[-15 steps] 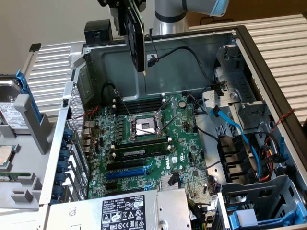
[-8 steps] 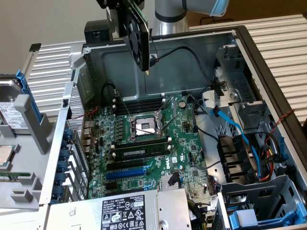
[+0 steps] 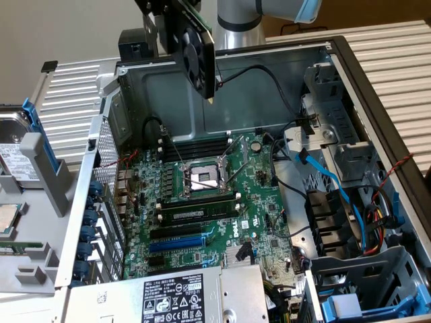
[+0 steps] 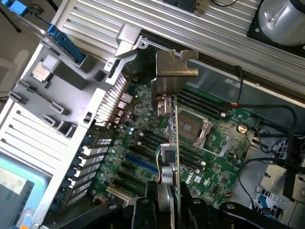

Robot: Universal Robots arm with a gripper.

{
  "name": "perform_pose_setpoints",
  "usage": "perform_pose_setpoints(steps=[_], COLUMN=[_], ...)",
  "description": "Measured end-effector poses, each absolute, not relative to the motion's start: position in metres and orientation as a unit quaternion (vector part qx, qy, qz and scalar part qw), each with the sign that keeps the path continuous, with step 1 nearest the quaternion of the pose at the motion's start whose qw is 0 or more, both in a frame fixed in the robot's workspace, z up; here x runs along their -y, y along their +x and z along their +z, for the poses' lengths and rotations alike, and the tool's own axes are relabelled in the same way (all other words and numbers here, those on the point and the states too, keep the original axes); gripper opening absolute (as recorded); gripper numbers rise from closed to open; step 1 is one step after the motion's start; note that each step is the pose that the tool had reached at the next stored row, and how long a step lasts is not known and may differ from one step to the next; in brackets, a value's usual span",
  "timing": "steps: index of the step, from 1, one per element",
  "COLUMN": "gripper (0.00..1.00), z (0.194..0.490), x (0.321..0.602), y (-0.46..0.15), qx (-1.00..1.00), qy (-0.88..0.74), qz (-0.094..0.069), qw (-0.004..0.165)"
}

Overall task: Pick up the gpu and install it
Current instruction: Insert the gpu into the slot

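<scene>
The gpu (image 3: 197,52) hangs on edge well above the motherboard's (image 3: 264,202) far side, clamped near its middle between the jaws of the gripper (image 4: 167,198). It could twist in that grip and meet the motherboard's blue slot (image 3: 176,241) askew. Its metal bracket (image 4: 175,67) could also snag the black cable (image 3: 264,73) looping above the board.

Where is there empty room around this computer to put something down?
Bare room: the ribbed tabletop beyond the case on the exterior view's right, and the ribbed strip between the hard drive and the case. Crowded: the motherboard, and the cables by the drive bays.
</scene>
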State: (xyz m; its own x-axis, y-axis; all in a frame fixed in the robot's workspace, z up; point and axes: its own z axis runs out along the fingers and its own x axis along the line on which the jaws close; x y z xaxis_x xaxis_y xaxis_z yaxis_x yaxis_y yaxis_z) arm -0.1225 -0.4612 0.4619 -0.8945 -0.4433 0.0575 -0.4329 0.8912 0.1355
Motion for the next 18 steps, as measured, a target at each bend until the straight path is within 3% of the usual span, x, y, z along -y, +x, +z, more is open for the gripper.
perform_pose_setpoints(steps=[18], gripper=[0.29], z=[0.4617], x=[0.4612], y=[-0.1225], qx=[0.922], qy=[0.381], qz=[-0.057], qw=[0.051])
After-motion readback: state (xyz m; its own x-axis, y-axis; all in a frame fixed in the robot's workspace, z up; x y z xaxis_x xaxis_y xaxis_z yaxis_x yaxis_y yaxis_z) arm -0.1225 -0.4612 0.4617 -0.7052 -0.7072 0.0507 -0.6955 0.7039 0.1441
